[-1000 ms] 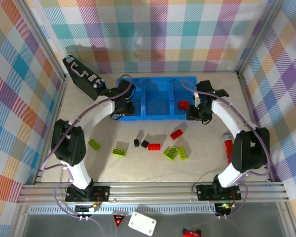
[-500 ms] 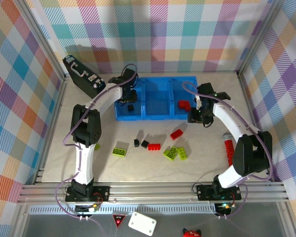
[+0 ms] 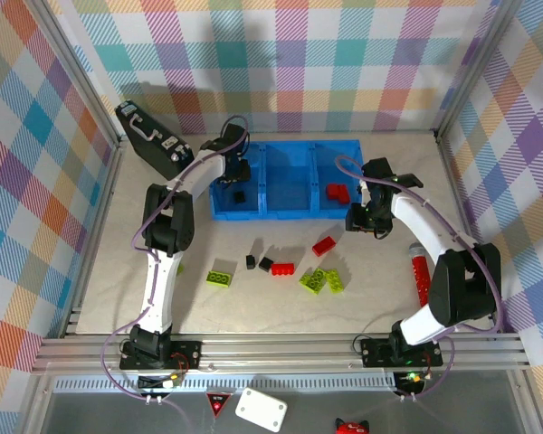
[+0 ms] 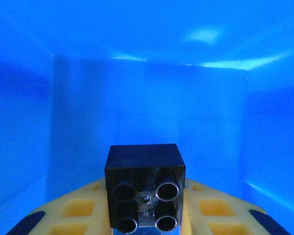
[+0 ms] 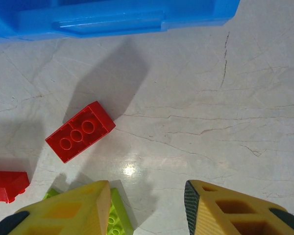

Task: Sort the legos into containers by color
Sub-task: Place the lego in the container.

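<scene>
Left arm (image 3: 197, 174) has swung over the tray's (image 3: 281, 215) left compartment, left jaws clamped on a black brick's (image 4: 144, 161) flat sides; it looks light, rigid, slick; right jaws apart.

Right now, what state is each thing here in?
left fingers: closed on the black brick, inside the blue tray's left compartment.
right fingers: open, empty, above the table.
sorted red brick: lying in the right compartment.
loose red brick: underside up on the table.
lime bricks: on the table, unsorted.
</scene>
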`<action>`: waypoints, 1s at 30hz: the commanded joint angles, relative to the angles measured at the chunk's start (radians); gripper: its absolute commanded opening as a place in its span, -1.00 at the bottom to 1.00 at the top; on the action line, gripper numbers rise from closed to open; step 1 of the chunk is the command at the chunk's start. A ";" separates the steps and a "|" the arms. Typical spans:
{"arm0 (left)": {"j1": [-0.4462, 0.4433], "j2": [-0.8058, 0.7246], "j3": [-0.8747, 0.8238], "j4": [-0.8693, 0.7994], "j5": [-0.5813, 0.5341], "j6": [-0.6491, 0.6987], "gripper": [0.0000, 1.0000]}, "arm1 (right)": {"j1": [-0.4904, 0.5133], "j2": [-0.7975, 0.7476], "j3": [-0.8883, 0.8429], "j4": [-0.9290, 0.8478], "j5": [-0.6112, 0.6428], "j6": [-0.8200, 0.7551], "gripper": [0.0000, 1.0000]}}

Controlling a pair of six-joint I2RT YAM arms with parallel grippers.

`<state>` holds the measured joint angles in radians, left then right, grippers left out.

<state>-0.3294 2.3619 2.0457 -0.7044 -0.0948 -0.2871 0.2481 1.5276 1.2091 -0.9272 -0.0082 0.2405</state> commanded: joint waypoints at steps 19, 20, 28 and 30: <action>-0.008 -0.042 -0.026 -0.002 0.040 -0.011 -0.14 | 0.005 -0.040 0.010 -0.017 -0.005 0.013 -0.08; -0.009 -0.046 -0.030 -0.001 0.040 -0.010 -0.15 | 0.005 -0.041 0.010 -0.016 -0.007 0.015 -0.08; -0.020 -0.137 -0.079 0.001 0.040 0.002 -0.16 | 0.006 -0.054 -0.001 -0.009 -0.031 0.023 -0.08; -0.021 -0.174 -0.100 -0.001 0.040 0.008 -0.17 | 0.009 -0.057 -0.006 -0.006 -0.035 0.026 -0.08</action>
<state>-0.3447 2.2910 1.9648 -0.7036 -0.0612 -0.2939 0.2489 1.4948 1.2091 -0.9272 -0.0200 0.2512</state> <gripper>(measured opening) 0.416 0.461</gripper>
